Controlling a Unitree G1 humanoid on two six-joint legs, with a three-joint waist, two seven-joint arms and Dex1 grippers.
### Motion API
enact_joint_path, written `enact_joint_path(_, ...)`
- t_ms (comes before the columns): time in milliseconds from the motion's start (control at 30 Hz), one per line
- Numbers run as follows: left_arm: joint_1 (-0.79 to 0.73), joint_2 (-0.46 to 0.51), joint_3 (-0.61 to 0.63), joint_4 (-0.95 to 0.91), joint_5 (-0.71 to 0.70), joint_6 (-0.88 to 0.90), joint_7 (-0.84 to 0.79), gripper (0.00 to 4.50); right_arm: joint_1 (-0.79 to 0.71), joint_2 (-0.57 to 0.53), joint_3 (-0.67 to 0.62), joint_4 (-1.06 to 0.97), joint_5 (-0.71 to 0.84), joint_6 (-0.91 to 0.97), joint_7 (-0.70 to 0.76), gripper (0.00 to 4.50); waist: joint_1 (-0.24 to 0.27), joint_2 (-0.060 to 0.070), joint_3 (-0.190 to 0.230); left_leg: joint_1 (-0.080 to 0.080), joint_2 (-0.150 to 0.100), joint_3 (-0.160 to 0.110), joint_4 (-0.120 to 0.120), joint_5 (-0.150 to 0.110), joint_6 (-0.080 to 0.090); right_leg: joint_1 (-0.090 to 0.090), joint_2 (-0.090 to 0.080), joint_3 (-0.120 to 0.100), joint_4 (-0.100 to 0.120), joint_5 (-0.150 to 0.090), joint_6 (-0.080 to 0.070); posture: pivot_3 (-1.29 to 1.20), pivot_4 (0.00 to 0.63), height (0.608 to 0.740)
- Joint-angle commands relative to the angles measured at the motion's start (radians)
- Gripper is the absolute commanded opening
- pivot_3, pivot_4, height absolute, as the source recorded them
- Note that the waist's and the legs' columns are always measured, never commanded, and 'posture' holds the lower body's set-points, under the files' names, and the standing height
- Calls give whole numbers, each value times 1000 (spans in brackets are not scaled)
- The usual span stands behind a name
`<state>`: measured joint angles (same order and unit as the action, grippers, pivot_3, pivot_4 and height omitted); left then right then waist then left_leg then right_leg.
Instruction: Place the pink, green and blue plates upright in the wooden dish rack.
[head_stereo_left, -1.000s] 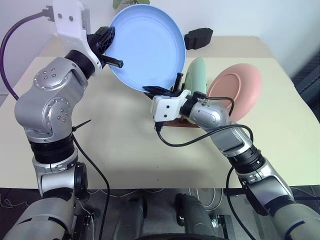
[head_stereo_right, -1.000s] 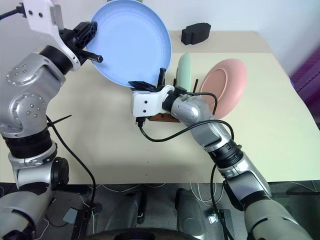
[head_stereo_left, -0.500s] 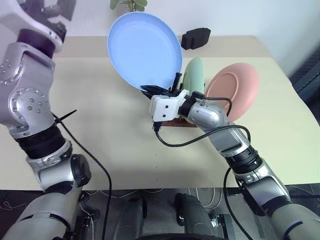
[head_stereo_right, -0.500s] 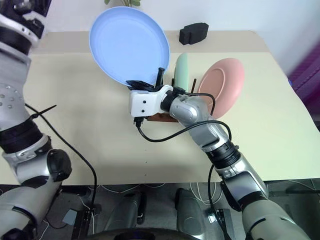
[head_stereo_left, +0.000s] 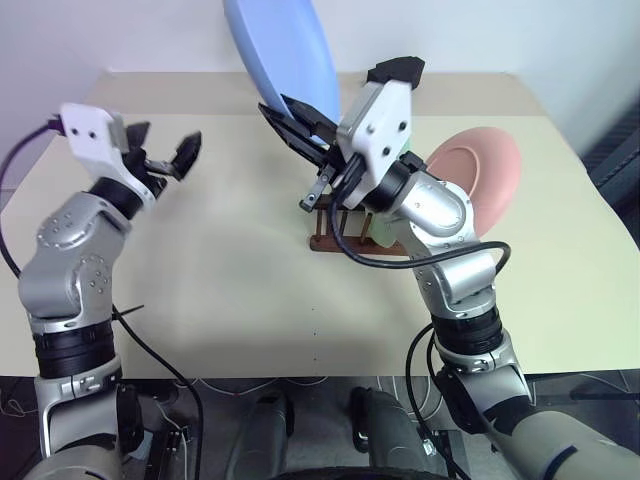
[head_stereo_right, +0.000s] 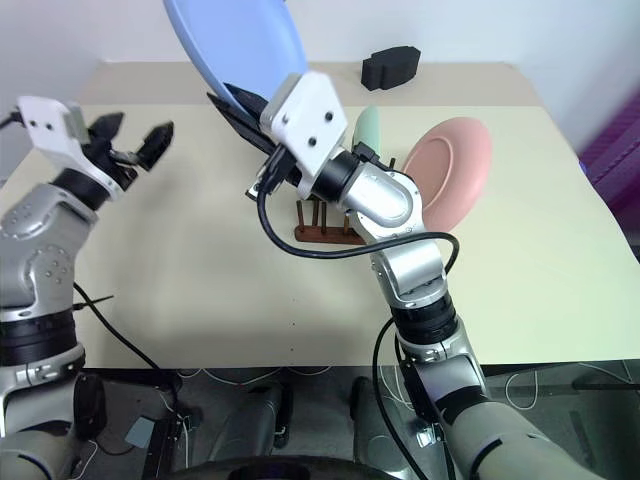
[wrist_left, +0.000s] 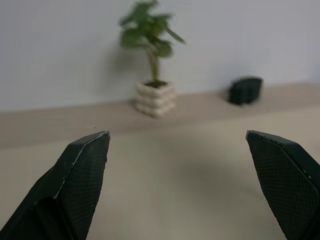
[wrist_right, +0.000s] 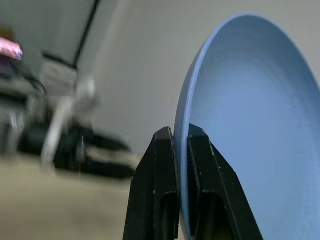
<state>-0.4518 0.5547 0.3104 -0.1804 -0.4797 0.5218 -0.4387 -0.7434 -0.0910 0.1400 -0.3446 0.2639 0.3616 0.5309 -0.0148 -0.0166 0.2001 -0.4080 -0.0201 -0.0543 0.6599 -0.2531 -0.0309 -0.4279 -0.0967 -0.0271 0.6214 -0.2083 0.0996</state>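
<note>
Standing edge-on, blue plate (head_stereo_left: 285, 50) tilts upward in right end effector (head_stereo_left: 300, 118).

A plain pale wall (wrist_left: 60, 45) backs the beige table (head_stereo_left: 230, 260). A potted plant (wrist_left: 152, 65) stands on a ledge.

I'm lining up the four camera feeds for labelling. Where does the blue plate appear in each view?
Left eye view: blue plate at top centre, its rim pinched by the right gripper.
Right eye view: top, left of centre.
Left wrist view: not in it.
Right wrist view: right half, rim between the fingers.
Shared landmark: the black blocky object at the table's far edge.
</note>
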Motion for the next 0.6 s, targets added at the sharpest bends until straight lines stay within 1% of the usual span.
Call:
enact_joint_path(33,69,22,-58,-81,12,-53,-90,4483,0,31,-99,-101,189,182,-69,0,1,0,0,0,0,0,0,0,0,0,0,0,0,0,0,0,150,740)
enact_joint_path(133,116,19,-104,-97,17,-62,-134,4483,10,46,-153,-152,311,302,-131,0,2,0,0,0,0,0,0,0,0,0,0,0,0,0,-1,0,150,740)
enact_joint_path(267,134,20,-126,-97,31,-75,-156,4483,11,44,-190,-184,395,373,-195,0,1,1,0,0,0,0,-1,0,0,-1,0,0,0,0,-1,0,150,740)
enact_joint_path(367,161,35,-157,-106,21,-66,-213,4483,21,52,-260,-189,509,453,-279,0,-1,1,0,0,0,0,-1,0,0,-1,0,0,0,0,-1,0,150,740)
enact_joint_path(433,163,35,-163,-107,23,-67,-223,4483,22,47,-278,-190,553,481,-314,0,-1,1,0,0,0,0,-1,0,0,-1,0,0,0,0,-1,0,150,740)
enact_joint_path(600,159,27,-171,-102,33,-80,-227,4483,41,74,-318,-192,663,536,-449,0,-1,1,0,0,0,0,-1,0,0,-1,0,0,0,0,-1,0,150,740)
